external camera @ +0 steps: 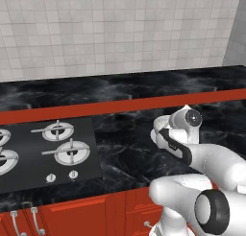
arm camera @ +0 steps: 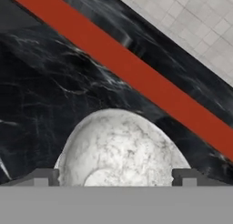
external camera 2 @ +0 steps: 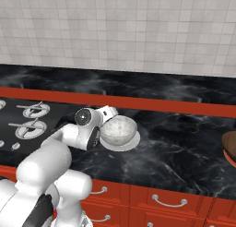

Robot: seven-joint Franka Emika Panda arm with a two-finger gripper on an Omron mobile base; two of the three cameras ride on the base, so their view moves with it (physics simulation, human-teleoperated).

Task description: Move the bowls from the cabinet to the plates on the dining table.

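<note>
One white grey-marbled bowl sits upright on a round white plate on the black white-veined marble dining table, just in front of the red raised strip that runs across the top. The white robot arm reaches in low from the left of the right base view, its gripper poised right at the left side of the bowl. Seen from the hand camera, the two dark fingertips stand wide apart, one on each side of the marbled bowl, with the bowl's rim between them; the jaws look released rather than pressed against the bowl, which rests on its plate by its own weight.

At the far right edge of the right base view, a dark brown wood-grain bowl shows in part, lying on the same marble top well apart from the white one; what it sits on cannot be told clearly.

To the left of the table's open marble, a black stovetop carries silver burners and small knobs. Red drawers with curved silver handles line the front below the marble. From the left base view the arm's own wrist hides the bowl. A pale tiled wall rises behind the table.
</note>
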